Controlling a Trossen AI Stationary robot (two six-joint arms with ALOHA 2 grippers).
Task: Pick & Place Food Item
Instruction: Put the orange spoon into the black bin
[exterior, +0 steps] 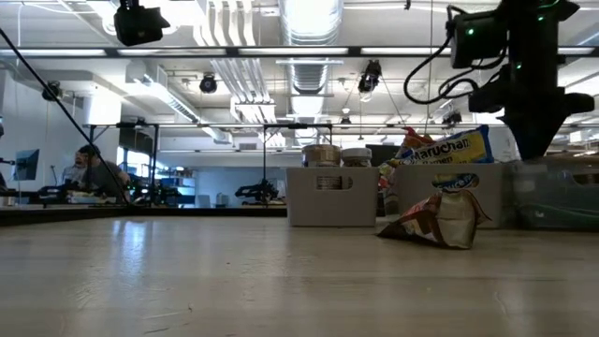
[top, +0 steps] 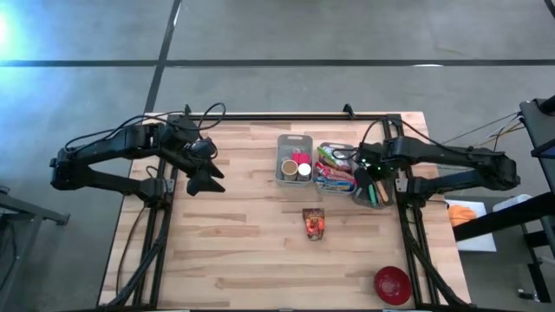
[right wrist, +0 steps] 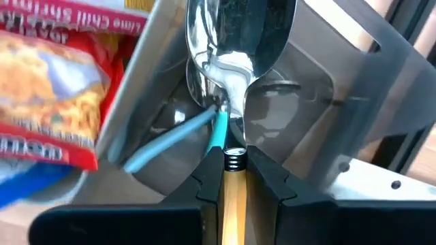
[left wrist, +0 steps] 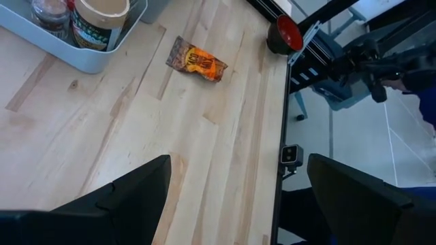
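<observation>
My right pincer point(right wrist: 235, 178) is pinched tight on a wooden utensil handle point(right wrist: 234, 204) with a small metal ferrule, down inside the clear utensil bin point(top: 375, 192) at the bench's right edge; just past its fingertips I see the bowls of two metal spoons point(right wrist: 235, 41) and a light blue handle point(right wrist: 170, 139) leaning in the same bin. Beside that bin, toward the middle of the bench, sits a bin of instant-noodle packets point(top: 334, 169), their red and yellow wrappers point(right wrist: 48, 102) showing at the edge of my right wrist view, and next to that, nearer the far edge, a grey bin point(top: 294, 159) holding round cups and jars. The food item I am after, a small crinkled snack packet point(top: 314, 224) with orange print, lies flat on the bare wood just in front of the bins, apart from them, roughly mid-bench; the low view shows it slumped on the surface ahead of the grey bin. A red bowl point(top: 392, 284) stands at the near right corner. My left pincer point(top: 205, 178) hovers over the left part of the bench with its fingers spread wide and nothing between them, well apart from the packet, which shows far ahead in its wrist view
</observation>
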